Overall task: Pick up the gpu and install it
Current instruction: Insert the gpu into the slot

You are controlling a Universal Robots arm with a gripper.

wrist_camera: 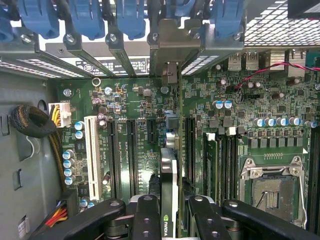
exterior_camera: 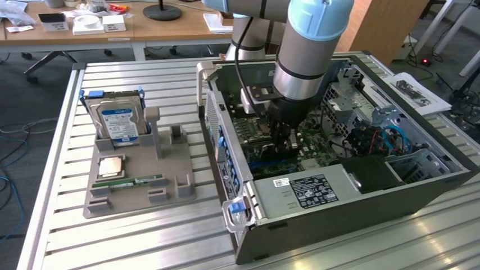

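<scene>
- Between the fingers (wrist_camera: 147, 215) of the gripper (wrist_camera: 169, 221), the gpu (wrist_camera: 169, 172) stands on edge, clamped on both flat faces, above the motherboard (wrist_camera: 130, 95).
- Beyond the fingertips, its far end points at the rear bracket bay (wrist_camera: 170, 62).
- Whether it is seated I cannot tell.
- To do this well, I judge: hold the card upright, parallel to the black slot (wrist_camera: 190, 150) beside it, and press evenly.

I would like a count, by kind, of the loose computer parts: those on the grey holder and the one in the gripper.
hard drive: 1
CPU: 1
memory stick: 1
gpu, held in the gripper: 1
Total: 4
</scene>
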